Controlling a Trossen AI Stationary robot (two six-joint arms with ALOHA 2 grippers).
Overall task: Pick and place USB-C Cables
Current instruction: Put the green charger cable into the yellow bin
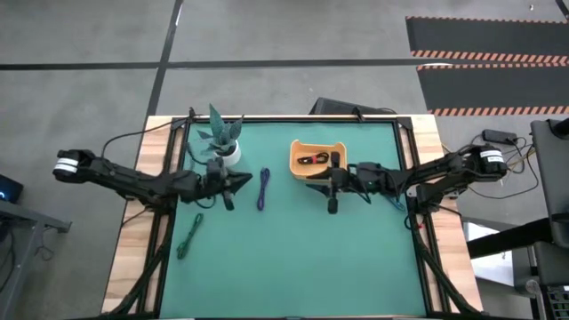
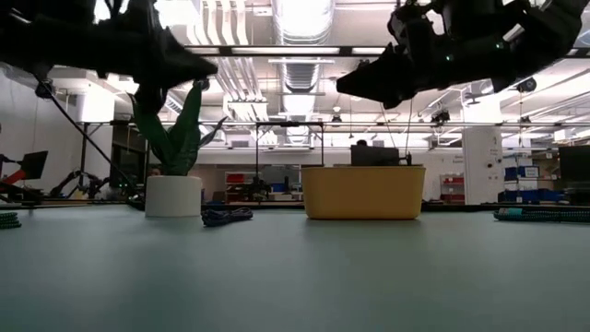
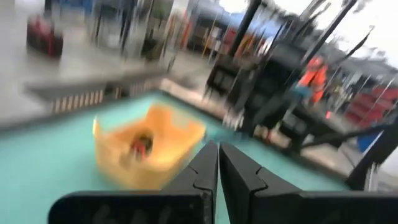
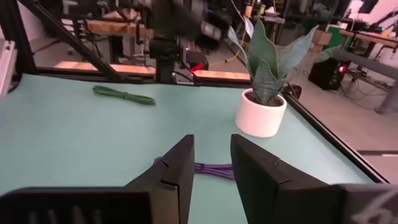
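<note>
An orange tray [image 1: 317, 158] stands far of centre on the green mat, with a black-and-red cable [image 1: 311, 160] lying in it. A dark blue cable [image 1: 264, 189] lies flat on the mat left of the tray. A green cable [image 1: 189, 236] lies near the mat's left edge. A dark teal bundle [image 2: 544, 214] lies at the right. My left gripper [image 1: 249, 180] hovers shut above the mat beside the blue cable and points at the tray [image 3: 149, 149]. My right gripper [image 1: 308, 184] hovers open just near of the tray. It points at the blue cable [image 4: 211, 169], with nothing between its fingers.
A potted plant in a white pot [image 1: 224, 147] stands at the far left of the mat, close behind my left gripper. Black rails [image 1: 409, 151] frame the mat. The near half of the mat [image 1: 302, 267] is bare but for the green cable.
</note>
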